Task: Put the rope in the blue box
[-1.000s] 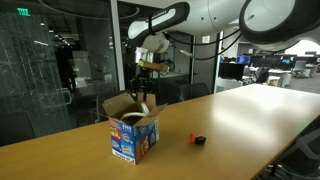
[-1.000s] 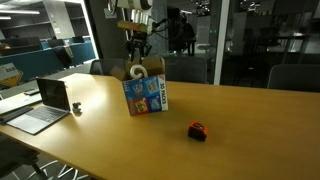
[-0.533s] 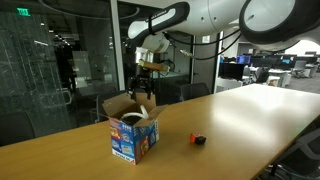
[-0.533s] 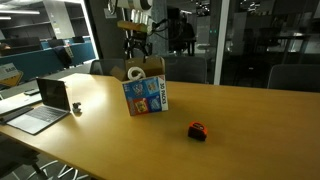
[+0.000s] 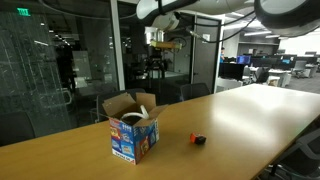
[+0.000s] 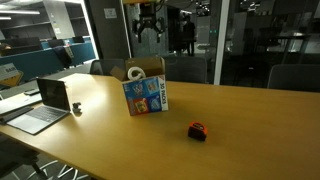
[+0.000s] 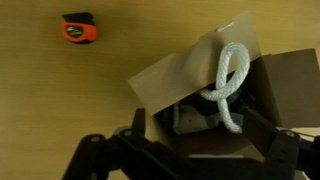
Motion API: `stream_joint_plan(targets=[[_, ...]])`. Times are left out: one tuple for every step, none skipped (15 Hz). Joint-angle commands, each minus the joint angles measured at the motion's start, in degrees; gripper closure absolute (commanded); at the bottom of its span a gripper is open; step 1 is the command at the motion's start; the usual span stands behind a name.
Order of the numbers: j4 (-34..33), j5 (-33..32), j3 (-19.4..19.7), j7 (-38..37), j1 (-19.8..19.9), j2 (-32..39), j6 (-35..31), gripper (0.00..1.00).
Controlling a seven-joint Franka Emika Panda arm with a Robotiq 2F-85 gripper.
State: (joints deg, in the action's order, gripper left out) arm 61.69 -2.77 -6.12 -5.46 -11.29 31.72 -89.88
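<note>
The blue box [image 5: 130, 142] stands open on the wooden table, also seen with its printed side in an exterior view [image 6: 150, 97]. The white rope [image 7: 228, 82] lies looped over a brown inner flap [image 7: 175, 75], its end hanging into the dark inside; in an exterior view a loop of the rope [image 6: 133, 73] shows above the rim. My gripper [image 5: 156, 68] hangs well above the box, open and empty, high in an exterior view [image 6: 148, 25]. From the wrist, the gripper [image 7: 194, 112] looks straight down into the box with its jaws spread wide.
A small red-and-black object [image 5: 197, 140] lies on the table beside the box, also in an exterior view [image 6: 197, 130] and the wrist view [image 7: 78, 30]. An open laptop [image 6: 45, 105] sits near one table edge. Glass walls stand behind.
The gripper opened and let go of the rope, which stayed on the box. The arm then rose well above the box.
</note>
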Motion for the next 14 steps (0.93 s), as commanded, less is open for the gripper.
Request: stream_joint_plan(targets=[[7.4,-6.2,2.8,0.0,0.5,-11.2,-1.7,0.0],[9.8,-7.5,3.6,-0.6,1.0,-14.2,-2.8,0.0],[12.3,-8.3,4.2,-1.2,1.5,-17.2,-3.6,0.0],[15.5,-9.1,5.0,-2.4,1.9,-20.4,-5.0,0.0],[17.8,-10.2,5.7,-3.6,2.3,-23.0,-6.0,0.0],[20.4,-10.8,6.4,-5.2,2.8,-25.7,-7.6,0.0],[23.1,-11.3,7.0,-6.3,3.3,-28.3,-9.1,0.0],[25.8,-11.5,7.7,-7.6,3.9,-30.8,-10.3,0.0],[28.7,-11.1,8.3,-8.7,4.5,-33.2,-11.3,0.0],[31.5,-11.1,8.8,-9.6,5.0,-35.4,-11.9,0.0],[34.5,-10.4,9.4,-10.1,5.6,-37.5,-12.7,0.0],[37.1,-10.3,8.2,-10.8,7.7,-39.3,-12.8,0.0],[40.2,-9.9,8.4,-11.3,8.5,-41.1,-13.1,0.0],[43.4,-10.0,8.3,-11.9,9.4,-42.8,-13.2,0.0]])
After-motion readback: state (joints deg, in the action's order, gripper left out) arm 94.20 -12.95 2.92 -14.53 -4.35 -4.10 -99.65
